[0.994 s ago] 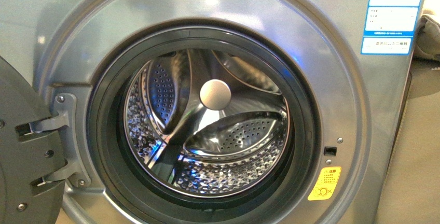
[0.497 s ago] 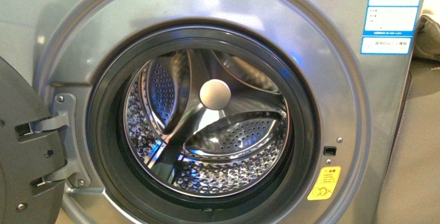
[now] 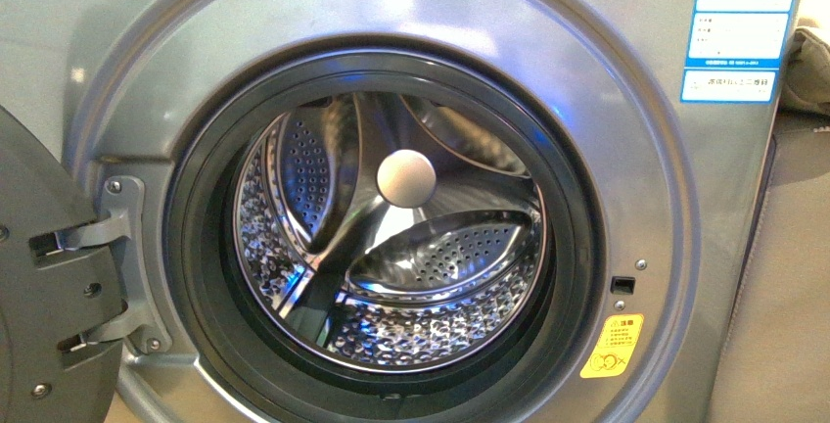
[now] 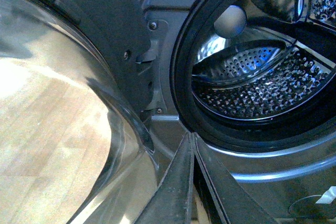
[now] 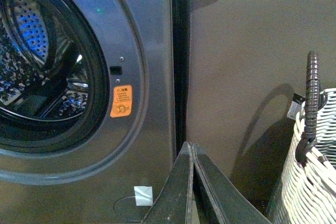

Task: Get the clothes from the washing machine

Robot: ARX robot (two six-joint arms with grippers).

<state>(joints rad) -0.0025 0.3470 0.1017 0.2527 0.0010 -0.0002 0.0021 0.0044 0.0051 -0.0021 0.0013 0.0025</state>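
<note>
The grey washing machine (image 3: 626,149) fills the front view, its porthole door (image 3: 49,276) swung open to the left. Its perforated steel drum (image 3: 391,247) shows bare metal; the clothes are out of view in every frame. Neither gripper appears in the front view. In the left wrist view my left gripper (image 4: 190,136) is shut with nothing in it, low in front of the hinge side between the open door (image 4: 79,103) and the drum (image 4: 252,77). In the right wrist view my right gripper (image 5: 190,146) is shut and empty, by the machine's (image 5: 147,51) right front corner.
A grey-and-white woven basket (image 5: 315,182) with a dark handle (image 5: 312,103) stands to the right of the machine, against a brown wall (image 5: 252,51). An orange sticker (image 5: 121,101) sits beside the door latch. Wooden floor reflects in the door glass (image 4: 42,129).
</note>
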